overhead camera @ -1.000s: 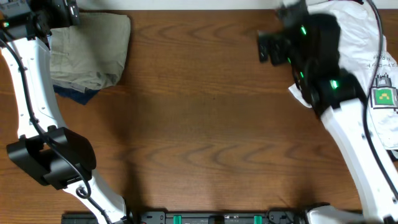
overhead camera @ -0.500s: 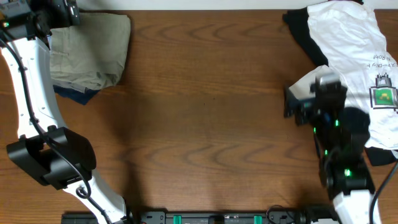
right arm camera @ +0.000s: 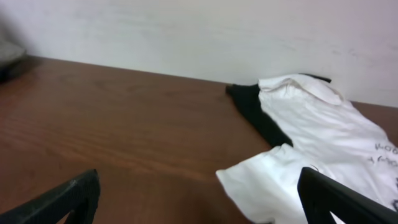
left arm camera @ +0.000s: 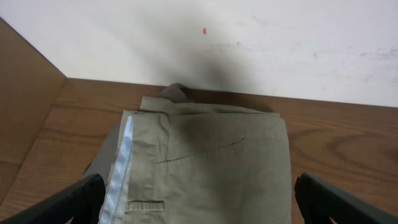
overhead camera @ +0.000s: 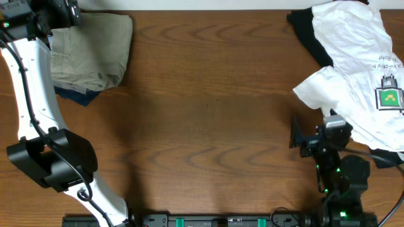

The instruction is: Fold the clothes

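Note:
Folded khaki-olive shorts (overhead camera: 91, 53) lie at the table's far left on top of a dark blue garment (overhead camera: 77, 96). In the left wrist view the shorts (left arm camera: 211, 162) fill the space between my left gripper's fingers (left arm camera: 199, 208), which are open above them. A white T-shirt with green print (overhead camera: 360, 69) lies spread at the far right, over a black garment (overhead camera: 309, 34). My right gripper (overhead camera: 309, 133) is open and empty near the front right, just short of the T-shirt's near edge (right arm camera: 273, 180). The black garment also shows in the right wrist view (right arm camera: 252, 109).
A white wall runs along the table's far edge (left arm camera: 249, 37). Bare brown wooden tabletop (overhead camera: 208, 120) lies between the two piles. The arms' bases (overhead camera: 221, 221) sit at the front edge.
My right arm has pulled back from over the T-shirt at the far right towards the front edge, uncovering the shirt. The left arm and shorts have not moved.

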